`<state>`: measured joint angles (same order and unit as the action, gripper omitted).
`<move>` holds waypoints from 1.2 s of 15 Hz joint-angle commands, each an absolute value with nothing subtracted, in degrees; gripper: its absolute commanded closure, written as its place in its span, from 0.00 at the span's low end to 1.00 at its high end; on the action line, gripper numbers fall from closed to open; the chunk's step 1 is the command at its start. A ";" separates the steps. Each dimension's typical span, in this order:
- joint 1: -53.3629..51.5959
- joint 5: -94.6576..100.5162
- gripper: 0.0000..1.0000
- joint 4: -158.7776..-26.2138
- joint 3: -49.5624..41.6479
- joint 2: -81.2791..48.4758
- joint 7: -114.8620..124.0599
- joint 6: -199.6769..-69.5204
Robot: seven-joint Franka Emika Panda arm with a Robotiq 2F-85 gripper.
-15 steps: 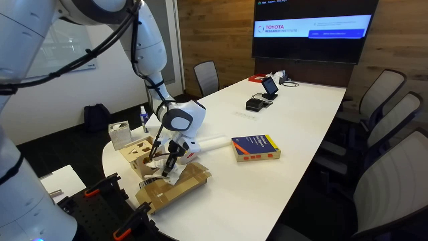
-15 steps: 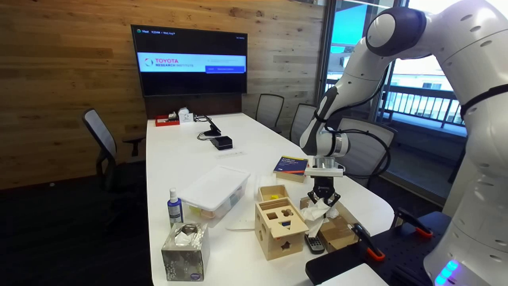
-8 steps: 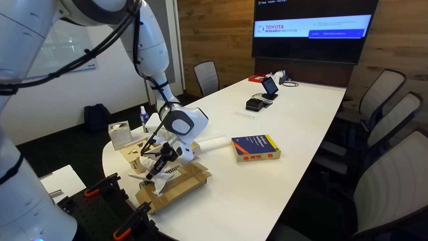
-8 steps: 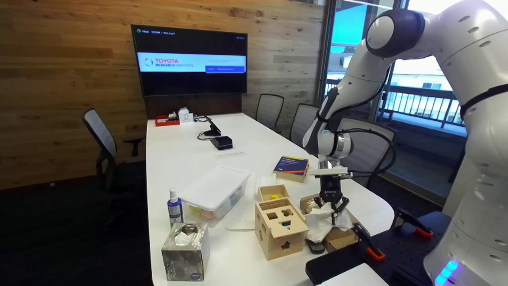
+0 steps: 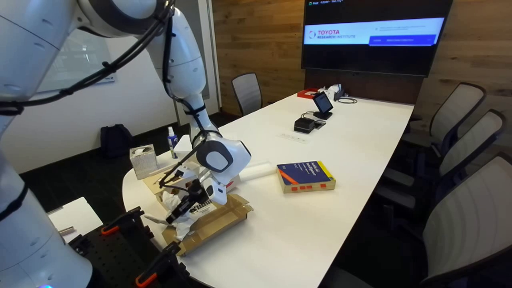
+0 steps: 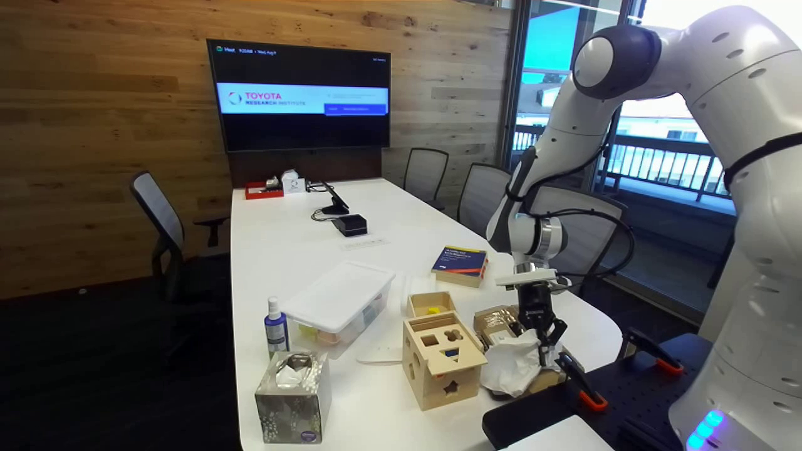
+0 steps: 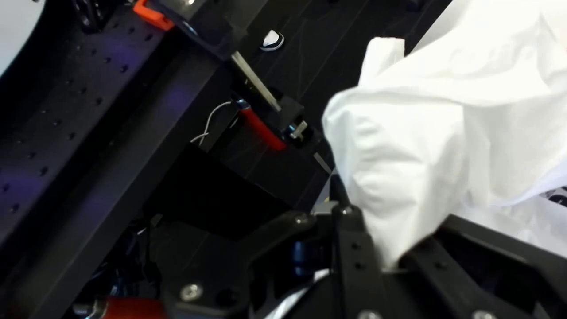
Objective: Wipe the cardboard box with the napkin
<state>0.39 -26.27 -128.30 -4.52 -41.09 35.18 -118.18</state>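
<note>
Cardboard box (image 5: 218,221): golden-brown, long and shallow, open-topped, its end flaps splayed outward, panels smooth and crisply folded; we note a sheen on its far part in an exterior view. It lies on the white table (image 5: 280,228), near the rounded end, just beside the wooden block (image 6: 432,383).

Left to right, in an exterior view, we log: spray bottle (image 6: 276,332), blue body, white nozzle, upright; tissue box (image 6: 291,407), grey with a pale print, a white tuft in its mouth; plastic bin (image 6: 341,295), clear-sided under a flat white lid. Next that block, pale, its top cut with square, clover-shaped and triangular holes, a star in the side. Then a thick book (image 6: 460,262), blue cover with a red stripe, lying flat on the table.

Right of these, the napkin (image 6: 510,366): white, thin, matt, crumpled into soft folds, hanging at the box's near end. Whether it touches the cardboard we cannot tell. Farthest right of our items, the black gripper (image 6: 543,356), tilted in both exterior views; in the wrist view we see its fingers (image 7: 356,257) pinching a gathered bunch of napkin.
</note>
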 commanded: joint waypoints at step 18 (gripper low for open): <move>-6.66 5.08 1.00 -115.51 -12.27 -40.66 63.76 -121.38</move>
